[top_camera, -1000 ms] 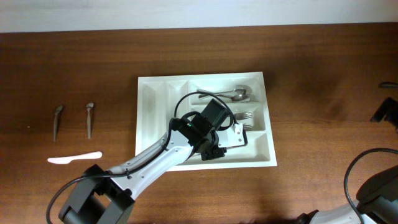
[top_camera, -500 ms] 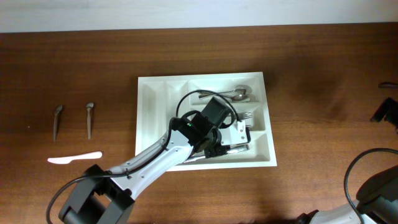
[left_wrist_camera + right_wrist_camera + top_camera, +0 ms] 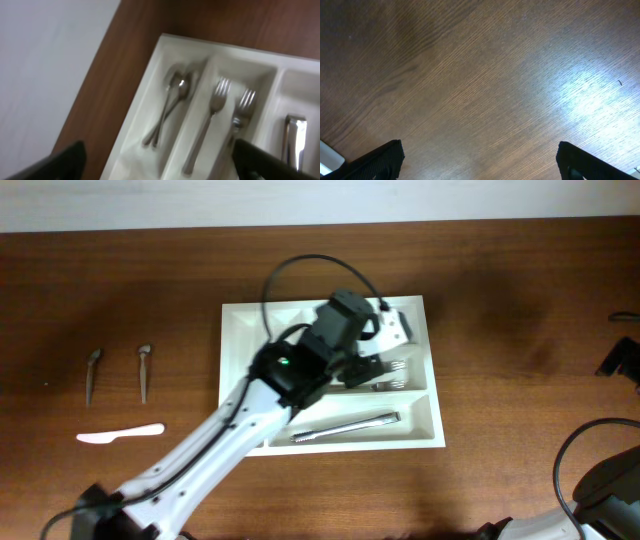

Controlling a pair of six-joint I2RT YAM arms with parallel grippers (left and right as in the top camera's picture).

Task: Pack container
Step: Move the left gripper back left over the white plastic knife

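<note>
From above, a white cutlery tray (image 3: pixel 232 370) sits near the middle of the brown wooden surface (image 3: pixel 500 300). The left arm (image 3: pixel 230 440) comes in from 7 o'clock and reaches over the tray. Its left end effector (image 3: pixel 380 358) hangs over the tray's 2 o'clock part and has nothing in it. A pair of shiny metal tongs (image 3: pixel 345 427) lies flat in the long slot on the tray's 6 o'clock side. Some forks (image 3: pixel 393 370) peek out just beside the end effector, at 3 o'clock in the tray. Far off at 9 o'clock from the tray lie two short cutlery pieces (image 3: pixel 92 375) (image 3: pixel 144 372), too small to name. A white plastic knife (image 3: pixel 120 434) lies near them, toward 6 o'clock. Part of the right arm (image 3: pixel 600 480) shows at the 4 o'clock corner.

From the left wrist, the picture is a bit blurry. The two dark fingertips (image 3: pixel 65 162) sit at the bottom corners, very far apart, with nothing between them. Under them is the tray. Two spoons (image 3: pixel 170 107) lie together in one slot. At 3 o'clock from them, in the next slot, lie two forks side by side (image 3: pixel 215 115) (image 3: pixel 240 117). The end of the tongs shows at 4 o'clock in another slot.

From the right wrist, the right end effector (image 3: pixel 480 170) is spread wide and holds nothing. Below it is bare brown wood with a bright shine at 3 o'clock. A small white corner (image 3: pixel 330 159) shows at 8 o'clock; I cannot tell what it is.
</note>
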